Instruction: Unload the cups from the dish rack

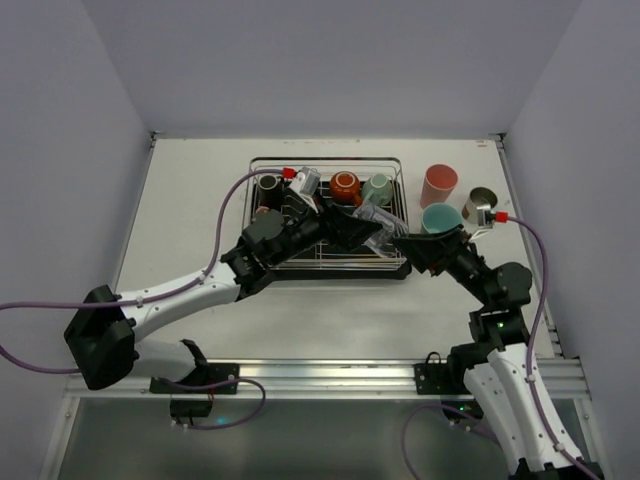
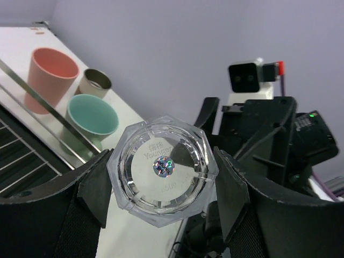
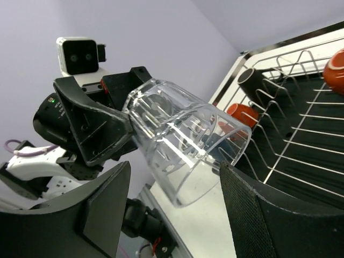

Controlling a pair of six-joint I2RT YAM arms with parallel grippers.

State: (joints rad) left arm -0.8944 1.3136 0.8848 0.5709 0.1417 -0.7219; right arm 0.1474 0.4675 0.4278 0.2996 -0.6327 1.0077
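Over the four-o'clock corner of the dish rack (image 1: 325, 160), seen from above, I am gripping a clear glass cup (image 1: 375, 217) in my left pincer (image 2: 163, 173). Its fingers (image 2: 95, 185) are pressing on both sides of the cup's eight-sided base (the jaws are closed onto the glass, nothing else between them). The cup is lying on its side in the air, its mouth pointing toward three o'clock, at my right pincer (image 3: 174, 188). That one is standing wide open, a finger (image 3: 105, 212) on either side of the cup's mouth; I cannot tell whether either pad is touching the rim. Inside the rack, along the twelve-o'clock side, an orange cup (image 1: 345, 187), a mint-green mug (image 1: 378, 188) and a black cup (image 1: 268, 186) are sitting among the wires. Out on the table (image 1: 200, 200), at the rack's two-to-three-o'clock side, a pink tumbler (image 1: 438, 185), a metal cup (image 1: 481, 203) and a second mint-green mug (image 1: 440, 217) are standing upright, close together.
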